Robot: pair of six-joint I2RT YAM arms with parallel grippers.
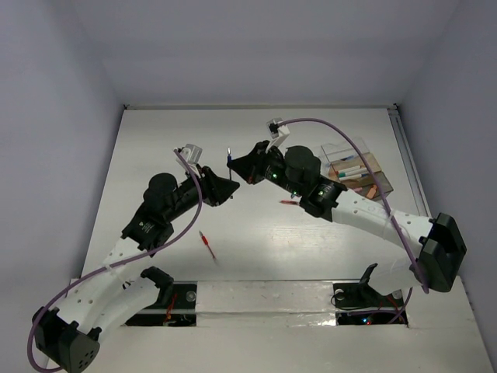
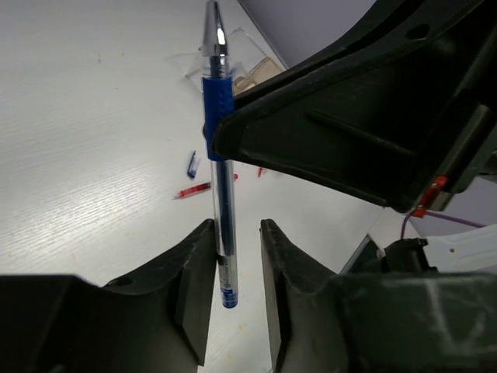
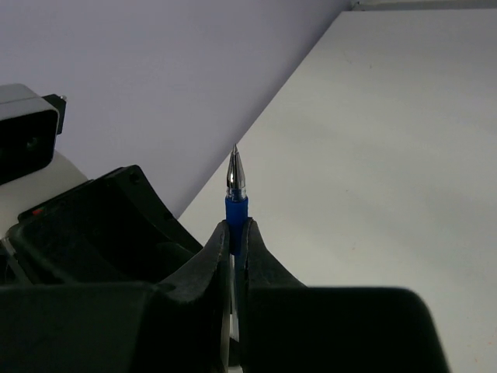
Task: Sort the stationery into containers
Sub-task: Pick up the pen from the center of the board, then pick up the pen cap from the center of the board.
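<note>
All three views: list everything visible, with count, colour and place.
blue pen: one, blue and clear, upright in the right gripper
red pen: one, red, flat on the table, near left of centre
second red pen: one, red, flat near mid-table
blue piece: one, small, beside the second red pen
organiser box: one, clear, brownish bottom, table's far right
table: one, white
left gripper: one, black, open around the blue pen's lower end
right gripper: one, black, shut on the blue pen
</note>
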